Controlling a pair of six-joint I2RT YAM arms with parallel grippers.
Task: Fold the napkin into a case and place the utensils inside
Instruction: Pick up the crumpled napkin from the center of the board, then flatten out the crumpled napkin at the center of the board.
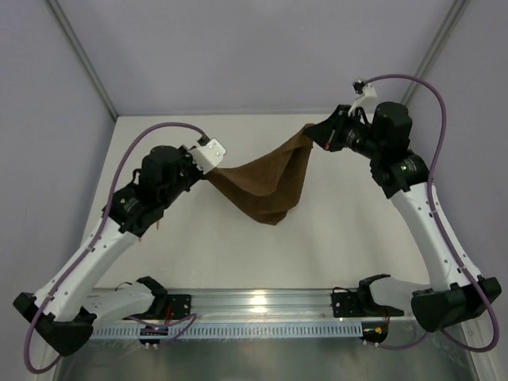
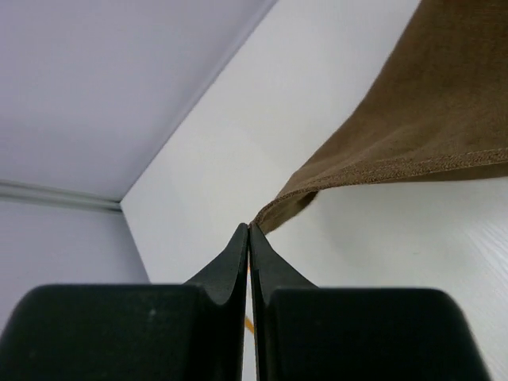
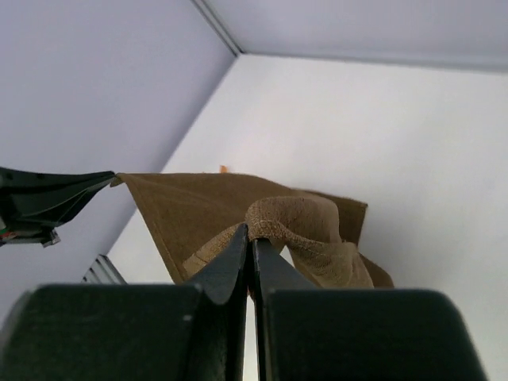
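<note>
The dark brown napkin (image 1: 266, 186) hangs in the air, stretched and sagging between my two grippers above the white table (image 1: 238, 254). My left gripper (image 1: 209, 175) is shut on its left corner; in the left wrist view the jaws (image 2: 250, 228) pinch the hem's tip, and the cloth (image 2: 413, 127) runs up to the right. My right gripper (image 1: 313, 136) is shut on the far right corner, and the cloth (image 3: 294, 218) bunches over its closed tips (image 3: 252, 238). Of the utensils, only a thin orange sliver (image 2: 249, 324) shows on the table behind the left fingers.
Grey walls close in the table at the back and on both sides. An aluminium rail (image 1: 262, 305) with the arm bases runs along the near edge. In the right wrist view the left gripper's fingers (image 3: 55, 197) show at the left edge.
</note>
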